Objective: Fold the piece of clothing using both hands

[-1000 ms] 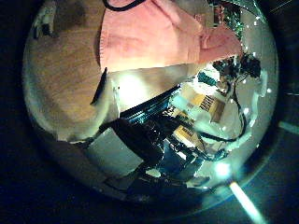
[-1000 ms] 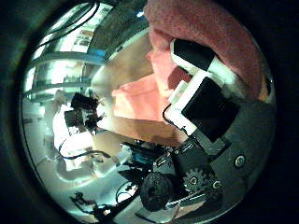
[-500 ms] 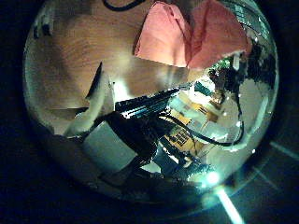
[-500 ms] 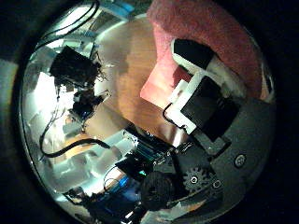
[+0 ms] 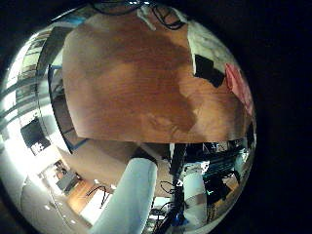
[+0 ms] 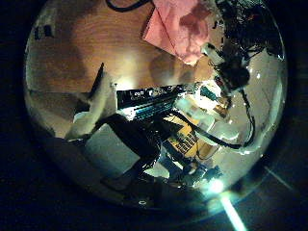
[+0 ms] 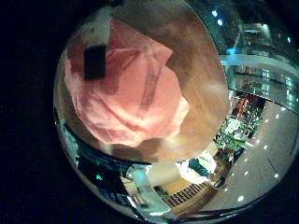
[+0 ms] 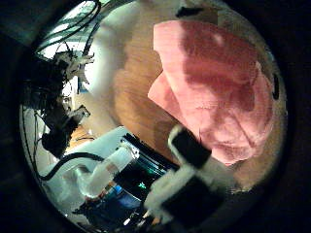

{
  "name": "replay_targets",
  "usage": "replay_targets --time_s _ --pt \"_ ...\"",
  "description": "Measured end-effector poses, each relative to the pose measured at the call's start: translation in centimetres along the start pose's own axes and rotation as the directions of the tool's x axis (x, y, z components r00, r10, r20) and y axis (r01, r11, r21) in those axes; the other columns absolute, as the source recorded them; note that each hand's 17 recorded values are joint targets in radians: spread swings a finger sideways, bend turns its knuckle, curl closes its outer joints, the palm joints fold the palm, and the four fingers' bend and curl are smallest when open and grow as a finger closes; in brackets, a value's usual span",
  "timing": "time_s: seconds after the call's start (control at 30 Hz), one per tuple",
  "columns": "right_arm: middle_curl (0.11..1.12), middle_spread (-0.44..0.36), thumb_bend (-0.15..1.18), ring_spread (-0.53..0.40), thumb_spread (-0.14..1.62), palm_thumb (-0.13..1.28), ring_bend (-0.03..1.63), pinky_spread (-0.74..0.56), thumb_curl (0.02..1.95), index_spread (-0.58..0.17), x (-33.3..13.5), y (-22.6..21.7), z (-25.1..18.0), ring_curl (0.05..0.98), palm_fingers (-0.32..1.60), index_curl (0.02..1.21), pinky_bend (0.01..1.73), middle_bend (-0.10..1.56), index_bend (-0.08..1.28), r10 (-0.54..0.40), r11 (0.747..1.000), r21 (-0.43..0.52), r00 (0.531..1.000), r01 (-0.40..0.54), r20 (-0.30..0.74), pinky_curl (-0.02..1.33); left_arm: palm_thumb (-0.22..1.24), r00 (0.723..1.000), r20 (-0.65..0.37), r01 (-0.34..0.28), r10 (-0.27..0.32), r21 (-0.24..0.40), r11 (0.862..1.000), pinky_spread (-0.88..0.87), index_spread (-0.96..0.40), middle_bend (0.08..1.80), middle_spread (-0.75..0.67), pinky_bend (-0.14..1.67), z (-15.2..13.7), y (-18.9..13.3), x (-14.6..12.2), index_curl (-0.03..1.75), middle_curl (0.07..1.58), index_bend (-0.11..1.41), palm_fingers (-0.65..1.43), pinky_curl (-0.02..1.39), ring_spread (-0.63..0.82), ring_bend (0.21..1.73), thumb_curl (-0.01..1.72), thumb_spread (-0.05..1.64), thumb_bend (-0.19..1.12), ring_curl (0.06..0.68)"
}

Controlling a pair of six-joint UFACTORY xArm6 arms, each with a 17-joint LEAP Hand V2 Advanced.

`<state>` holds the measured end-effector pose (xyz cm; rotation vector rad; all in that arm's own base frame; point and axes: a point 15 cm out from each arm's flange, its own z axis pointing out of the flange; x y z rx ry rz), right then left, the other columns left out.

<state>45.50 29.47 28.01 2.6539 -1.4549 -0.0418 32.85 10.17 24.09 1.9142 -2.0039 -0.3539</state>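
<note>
A pink piece of clothing (image 8: 219,87) lies in a loosely folded heap on the wooden table (image 8: 136,87). In the right thumb side palm view the right hand's own finger (image 8: 190,160) is straight and off the cloth. In the right little finger side palm view the cloth (image 7: 140,89) fills much of the view, with a dark fingertip (image 7: 94,62) over it. In the left thumb side palm view the cloth (image 6: 178,27) lies far off on the table, beside the other hand (image 6: 241,38).
The bare wooden table top (image 5: 136,78) fills the left little finger side palm view. The table's edge (image 6: 144,91) runs below the left palm. The other arm (image 8: 63,92) shows beyond the table in the right thumb side palm view.
The right hand's fingers, curled on the cloth before, have let go and it lies on the table. The cloth has moved away from the left palm and now looks smaller.
</note>
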Motion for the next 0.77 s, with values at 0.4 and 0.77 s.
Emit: replay_targets --time_s 0.4,0.77 --pt "0.38 -0.005 -0.01 0.165 1.21 0.48 0.78 0.41 0.41 -0.393 8.9 13.5 -11.4 0.334 0.06 0.39 0.73 0.36 0.18 0.155 0.985 0.069 0.988 -0.156 0.027 0.58 0.62 0.997 0.036 -0.074 0.073 0.035 0.997 -0.20 -0.02 0.31 -0.01 0.49 -2.7 3.4 8.3 0.37 0.50 0.18 0.27 0.79 -0.13 0.91 0.39 1.19 -0.02 0.353" --pt "0.37 -0.023 -0.01 0.139 1.29 0.52 0.70 0.45 0.35 -0.375 12.1 25.5 -7.2 0.287 0.14 0.36 0.57 0.35 0.18 0.257 0.963 -0.094 0.965 -0.252 0.049 0.46 0.58 0.994 0.076 -0.072 0.073 -0.007 0.997 -0.20 -0.03 0.30 -0.01 0.48 -1.8 6.5 13.3 0.37 0.49 0.17 0.28 0.78 -0.13 0.90 0.39 1.19 -0.02 0.346"
